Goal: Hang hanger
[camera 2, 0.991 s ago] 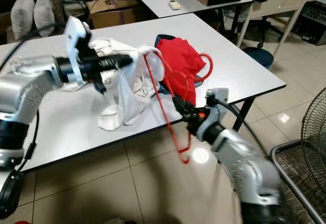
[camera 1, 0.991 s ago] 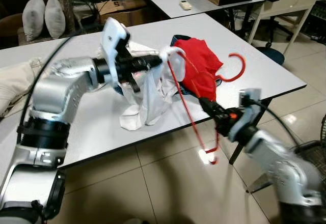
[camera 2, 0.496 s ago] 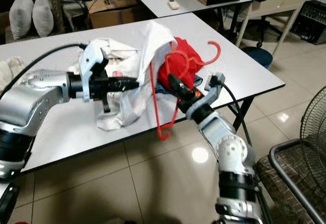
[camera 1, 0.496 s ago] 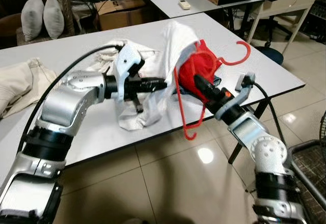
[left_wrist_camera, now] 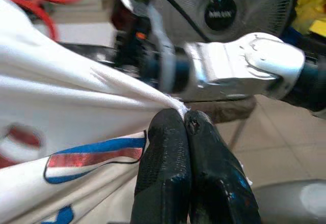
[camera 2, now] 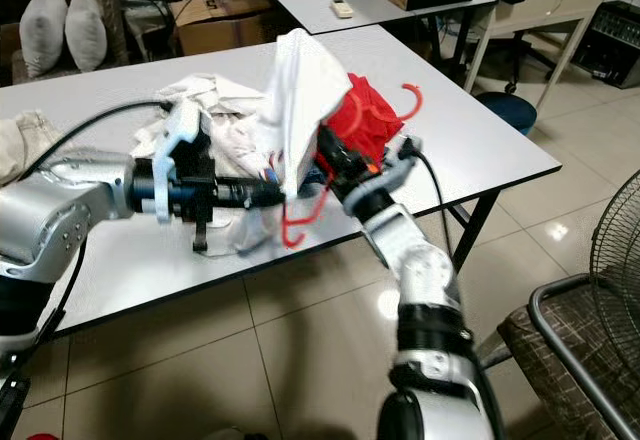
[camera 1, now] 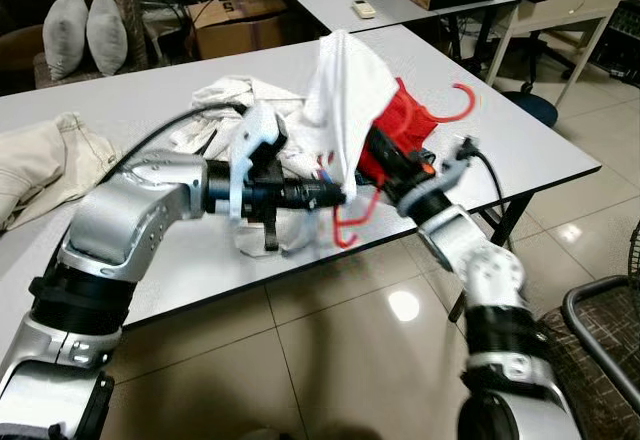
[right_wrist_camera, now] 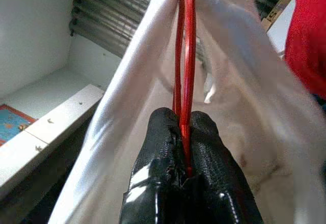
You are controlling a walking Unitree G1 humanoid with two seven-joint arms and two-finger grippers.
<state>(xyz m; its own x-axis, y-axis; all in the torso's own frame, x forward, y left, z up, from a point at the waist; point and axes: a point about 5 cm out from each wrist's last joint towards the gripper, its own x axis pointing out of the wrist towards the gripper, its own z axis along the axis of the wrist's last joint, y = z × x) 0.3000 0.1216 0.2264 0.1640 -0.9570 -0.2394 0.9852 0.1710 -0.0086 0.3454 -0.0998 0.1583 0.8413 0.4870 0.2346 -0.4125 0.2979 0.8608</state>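
We saw the left gripper [left_wrist_camera: 186,119] stretched across the front edge of the white table [camera 1: 520,140], its jaws pressed together on a pinch of the white garment [camera 1: 345,90]; the cloth ran taut from the fingertips, a red, white and blue print showing on it in the left wrist view; the right gripper [right_wrist_camera: 184,127] had its jaws closed on the thin red hanger [right_wrist_camera: 186,40], which stood inside the white garment and held it up in a peak above the table; a lower red hook [camera 1: 345,232] hung just over the table edge; a red garment [camera 1: 405,125] lay behind, beside another red hook [camera 1: 462,100]; beige cloth [camera 1: 45,160] lay well apart at the left.
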